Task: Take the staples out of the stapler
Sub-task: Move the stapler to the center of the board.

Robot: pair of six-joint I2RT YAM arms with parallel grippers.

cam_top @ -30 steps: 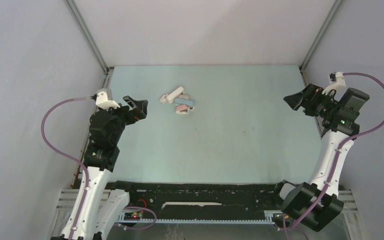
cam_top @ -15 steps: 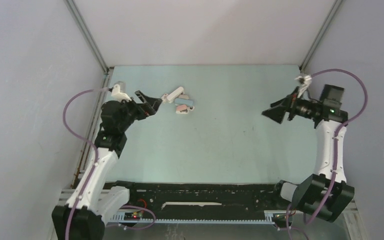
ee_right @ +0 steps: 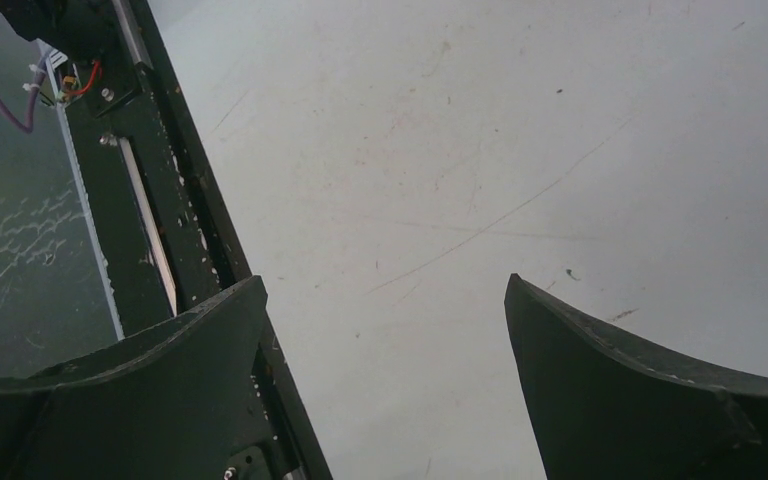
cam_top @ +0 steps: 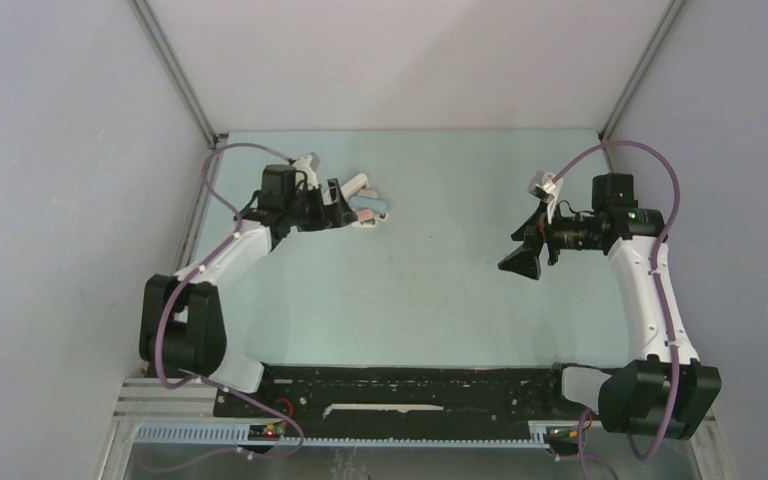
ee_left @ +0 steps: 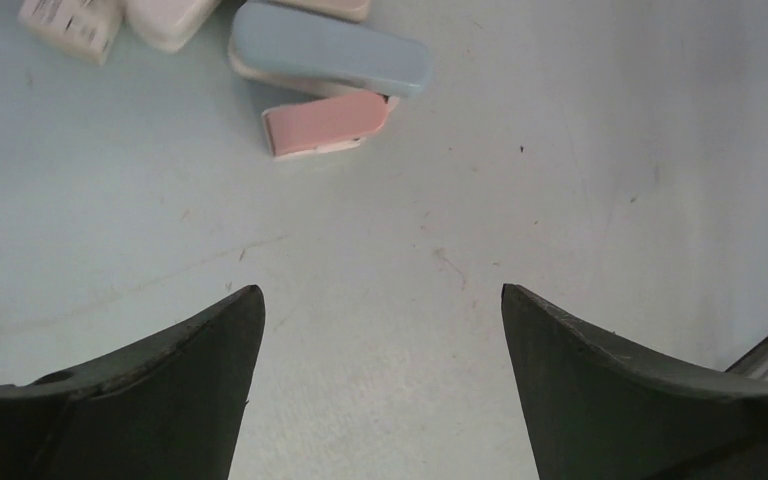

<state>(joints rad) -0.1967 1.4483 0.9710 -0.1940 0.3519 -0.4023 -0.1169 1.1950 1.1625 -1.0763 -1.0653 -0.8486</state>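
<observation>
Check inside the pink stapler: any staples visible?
None visible. The pink stapler looks closed; only its pink top and white base show, so its inside is hidden.

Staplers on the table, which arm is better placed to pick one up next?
Left. The left gripper hovers open just short of the blue stapler and pink stapler. The right gripper, also open, hangs over bare table well to the other side, no stapler in its wrist view.

Place: robot test cell in a lab
Enclosure: plain pale grey panel walls (cam_top: 60, 150) joined by bare aluminium corner struts (cam_top: 175, 70)
Work surface: scuffed pale mint-green bench (cam_top: 440, 300)
Mounting: black slotted metal rail (cam_top: 410, 385) along the near edge, wiring exposed
Equipment: two white-and-black robot arms (cam_top: 230, 250) trailing purple cables (cam_top: 612, 145)
</observation>
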